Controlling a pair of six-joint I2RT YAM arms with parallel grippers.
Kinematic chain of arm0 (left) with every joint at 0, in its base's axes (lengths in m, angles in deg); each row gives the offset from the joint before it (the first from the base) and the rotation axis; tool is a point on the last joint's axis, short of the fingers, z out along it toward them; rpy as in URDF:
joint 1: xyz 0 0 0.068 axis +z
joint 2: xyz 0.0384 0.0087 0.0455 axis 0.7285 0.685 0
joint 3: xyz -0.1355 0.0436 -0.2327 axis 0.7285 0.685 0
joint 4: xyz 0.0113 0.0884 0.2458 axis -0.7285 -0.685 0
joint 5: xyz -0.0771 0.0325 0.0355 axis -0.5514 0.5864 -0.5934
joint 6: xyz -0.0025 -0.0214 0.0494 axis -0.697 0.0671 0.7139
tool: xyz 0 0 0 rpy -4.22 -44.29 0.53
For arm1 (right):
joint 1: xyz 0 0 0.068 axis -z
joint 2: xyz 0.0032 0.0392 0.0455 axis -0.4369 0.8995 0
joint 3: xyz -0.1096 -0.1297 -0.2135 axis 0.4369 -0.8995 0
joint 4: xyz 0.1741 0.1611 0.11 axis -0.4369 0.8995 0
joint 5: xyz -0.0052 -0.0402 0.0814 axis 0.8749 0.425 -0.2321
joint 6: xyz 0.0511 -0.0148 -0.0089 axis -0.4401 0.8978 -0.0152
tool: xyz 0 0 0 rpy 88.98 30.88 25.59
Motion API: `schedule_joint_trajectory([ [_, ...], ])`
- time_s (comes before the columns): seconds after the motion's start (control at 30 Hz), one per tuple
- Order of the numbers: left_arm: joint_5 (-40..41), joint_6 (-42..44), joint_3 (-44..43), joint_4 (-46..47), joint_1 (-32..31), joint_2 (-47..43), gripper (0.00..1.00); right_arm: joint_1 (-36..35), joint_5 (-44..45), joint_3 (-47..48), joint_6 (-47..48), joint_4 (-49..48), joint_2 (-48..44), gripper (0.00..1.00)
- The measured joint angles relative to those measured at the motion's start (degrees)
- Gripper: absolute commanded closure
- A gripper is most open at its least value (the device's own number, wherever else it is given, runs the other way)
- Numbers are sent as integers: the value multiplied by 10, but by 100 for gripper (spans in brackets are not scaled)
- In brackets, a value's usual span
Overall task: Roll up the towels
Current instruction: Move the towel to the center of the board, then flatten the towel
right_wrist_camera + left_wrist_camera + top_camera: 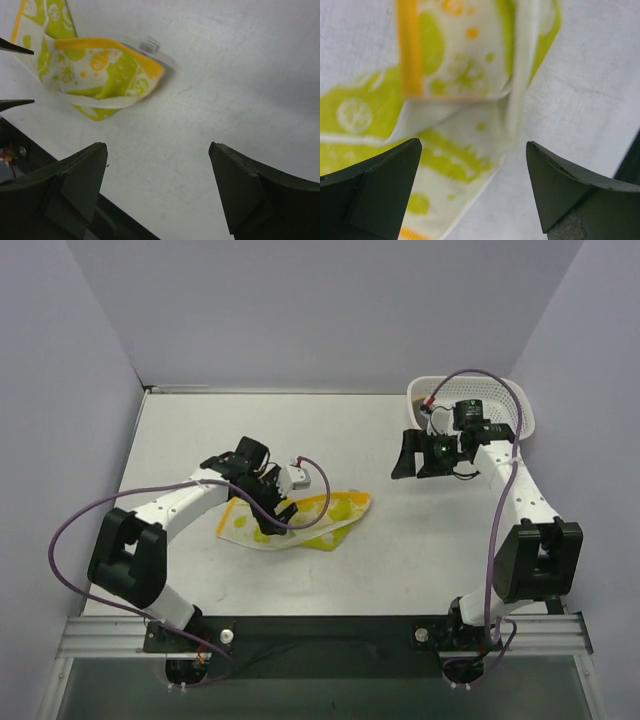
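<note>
- The white table (pixel 420 560) carries the whole job. The white plastic mesh basket (pixel 522 405) sits at its far right corner, well apart from the work, so leave it alone.
- The pale yellow cloth towel (pixel 335 512), printed in lime green, lies left of centre and is not flat: one part is turned back over the rest. I judge that you should spread it into an even strip before rolling, or the roll will likely come out lopsided.
- I cannot make out a second towel with any certainty.
- Your left gripper (pixel 473 150) hovers directly over that towel, jaws spread wide with nothing between them. Lower it onto a single free layer and pinch shallowly.
- Your right gripper (pixel 157 147) hangs over bare table to the right of the towel, also wide and empty. Bring it across to hold the opposite end, so the cloth does not slide.
- Avoid grabbing the doubled fold (pixel 520 75), since two layers would probably drag together.
- Use the orange border band (pixel 409 55) as your guide and keep it straight.
</note>
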Motion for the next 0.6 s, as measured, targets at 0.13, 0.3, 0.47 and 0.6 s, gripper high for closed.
schedule_joint_trajectory([
  [0.13,-42,-59,17,-46,38,-47,3,-6,-5,-44,17,32,0,27],
  [0.3,-39,-82,17,-51,80,-124,19,-37,23,-95,54,53,0,37],
  [0.47,-34,-74,10,-52,85,-74,41,-88,72,-97,80,52,23,40],
  [0.6,-28,-82,-13,-48,89,17,43,-134,117,-67,94,44,78,39],
])
